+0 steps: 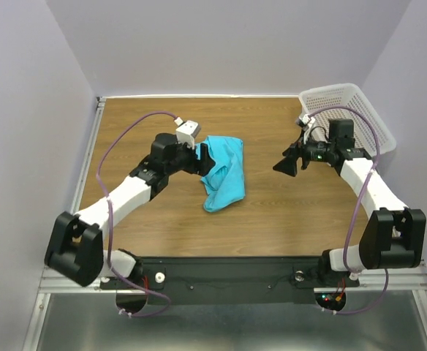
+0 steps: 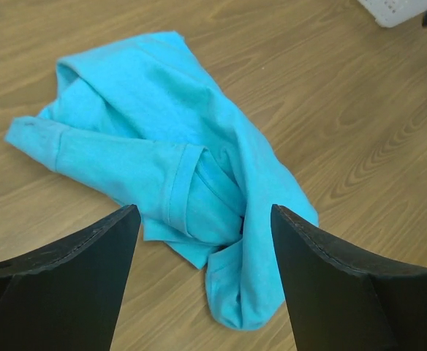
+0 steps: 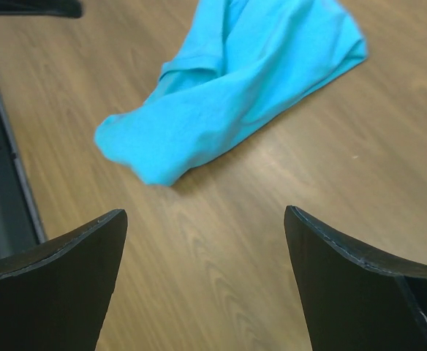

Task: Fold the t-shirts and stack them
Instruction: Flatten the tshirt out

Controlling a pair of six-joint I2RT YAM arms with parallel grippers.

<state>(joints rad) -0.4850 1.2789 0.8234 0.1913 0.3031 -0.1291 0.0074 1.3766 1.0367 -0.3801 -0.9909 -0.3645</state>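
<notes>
One turquoise-blue t-shirt [image 1: 224, 172] lies crumpled in a long heap on the wooden table, near the middle. In the left wrist view the t-shirt [image 2: 162, 153] shows a sleeve hem and a bunched end that lies between my fingers. My left gripper [image 1: 205, 157] is open at the shirt's left edge, with nothing held. My left gripper [image 2: 205, 219] hovers above the fabric. My right gripper [image 1: 286, 165] is open over bare wood, well to the right of the shirt. In the right wrist view the t-shirt [image 3: 235, 80] lies ahead of my right gripper [image 3: 206, 219].
A white perforated plastic basket [image 1: 349, 113] stands at the back right corner, behind the right arm; its corner [image 2: 393, 9] shows in the left wrist view. The table's front edge with a metal rail [image 3: 9, 168] shows in the right wrist view.
</notes>
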